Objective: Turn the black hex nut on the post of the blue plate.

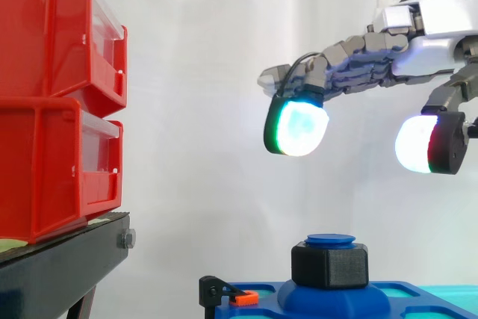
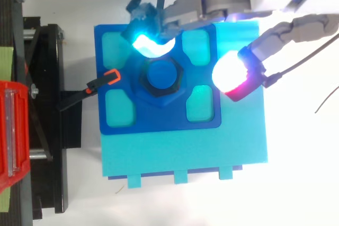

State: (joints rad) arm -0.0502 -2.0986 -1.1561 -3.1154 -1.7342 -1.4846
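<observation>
A black hex nut (image 1: 330,266) (image 2: 160,79) sits on the blue post (image 1: 330,240) at the middle of the blue plate (image 2: 121,123). The hand (image 1: 418,39) hangs well above the nut, reaching in from the right. It is open, with its fingers stretched out and a wide gap to the thumb. One glowing fingertip (image 1: 296,128) (image 2: 150,43) hovers above the nut's far left side. The thumb pad (image 1: 426,143) (image 2: 233,75) hovers to the nut's right. Nothing is held.
The blue plate lies on a cyan base (image 2: 185,154). A black clamp with an orange tip (image 2: 108,78) (image 1: 243,298) grips the plate's left edge. Two stacked red bins (image 1: 56,102) stand on a black stand (image 1: 67,267) at the left.
</observation>
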